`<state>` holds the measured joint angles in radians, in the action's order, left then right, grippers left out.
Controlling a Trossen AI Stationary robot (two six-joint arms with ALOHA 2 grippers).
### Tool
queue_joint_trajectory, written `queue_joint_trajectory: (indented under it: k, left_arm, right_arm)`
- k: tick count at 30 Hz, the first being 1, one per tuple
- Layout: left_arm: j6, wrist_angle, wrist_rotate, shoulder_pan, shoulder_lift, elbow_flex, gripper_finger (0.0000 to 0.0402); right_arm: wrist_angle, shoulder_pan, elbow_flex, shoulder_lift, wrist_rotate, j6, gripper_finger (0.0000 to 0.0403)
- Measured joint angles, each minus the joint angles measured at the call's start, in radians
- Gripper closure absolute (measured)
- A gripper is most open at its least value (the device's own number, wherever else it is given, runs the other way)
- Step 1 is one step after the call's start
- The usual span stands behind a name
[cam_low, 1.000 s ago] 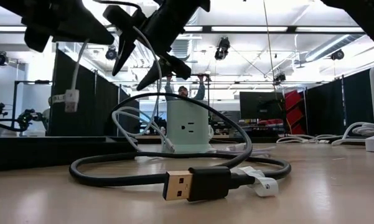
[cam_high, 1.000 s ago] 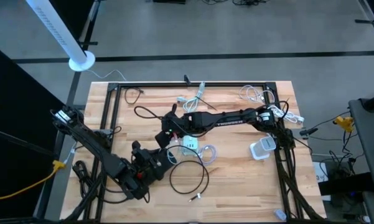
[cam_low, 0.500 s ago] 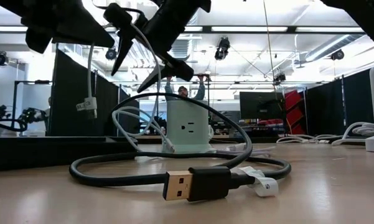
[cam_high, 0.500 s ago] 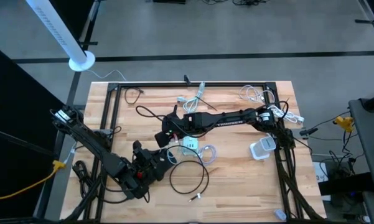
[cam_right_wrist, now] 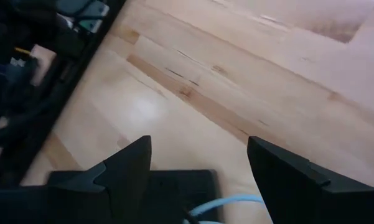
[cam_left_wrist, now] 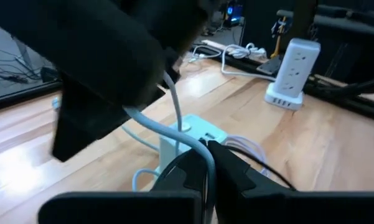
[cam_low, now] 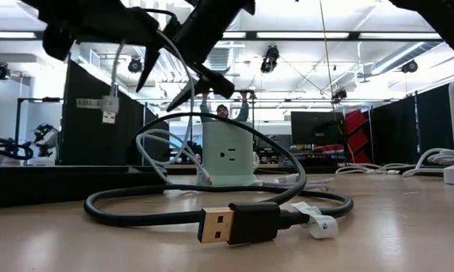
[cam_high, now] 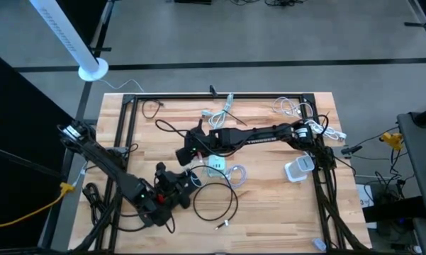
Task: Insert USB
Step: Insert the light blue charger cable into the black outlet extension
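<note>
A: Where is the left gripper (cam_high: 186, 183)?

B: Up above the wooden table (cam_high: 269, 205), just beside the little pale power block (cam_high: 215, 166). Its fingers are pinched tight on a thin pale blue cable (cam_left_wrist: 174, 112). In the left wrist view the cable runs up from between the two dark fingers (cam_left_wrist: 230, 174).

A: And the plug at the end of that cable?

B: In the low view a small USB plug (cam_low: 108, 116) hangs in the air from the cable, with a white tag (cam_low: 96, 103) on it. The tag is too small to read.

A: What does the right gripper (cam_high: 186, 151) do?

B: It is above the table, near the power block on its far side. Its jaws stand wide apart with nothing held between them. Its wrist view shows wood and a bit of pale blue cable between the two fingers (cam_right_wrist: 130, 168).

A: Any words I can read?

B: White letters run along the right arm (cam_high: 259, 137), but they are too small to make out.

A: What else is there?

B: A black cable (cam_low: 234, 208) lies in a loop at the front, with a gold USB plug (cam_low: 217, 225) flat on the wood. A tall white power strip (cam_left_wrist: 290, 71) stands well apart from the block. White cables (cam_high: 298, 110) lie in the far right corner. A person (cam_low: 223, 112) stands far back in the room.
</note>
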<state>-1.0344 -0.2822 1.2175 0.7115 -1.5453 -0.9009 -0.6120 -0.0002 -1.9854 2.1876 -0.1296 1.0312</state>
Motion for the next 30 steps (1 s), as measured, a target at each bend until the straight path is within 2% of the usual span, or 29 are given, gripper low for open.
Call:
queue_joint_trajectory:
  k: [5,13,21,30]
  left_arm:
    - [0.002,-0.025,-0.023,-0.023,-0.008,0.0,0.0401]
    - [-0.052,-0.118,-0.029,-0.034,-0.009,0.0,0.0401]
    - [-0.087,-0.03,-0.007,-0.044,-0.017,0.01,0.0401]
    - [-0.08,0.104,-0.026,-0.044,-0.11,0.013,0.0401]
  right_arm:
    - [0.03,-0.001,0.0,0.0,0.117,0.142,0.0145]
    - [0.027,0.003,0.0,0.0,0.231,0.243,0.0157]
    - [0.043,0.004,0.0,0.0,0.17,0.296,0.0167]
    - [0.124,-0.003,0.0,0.0,0.199,0.316,0.0167]
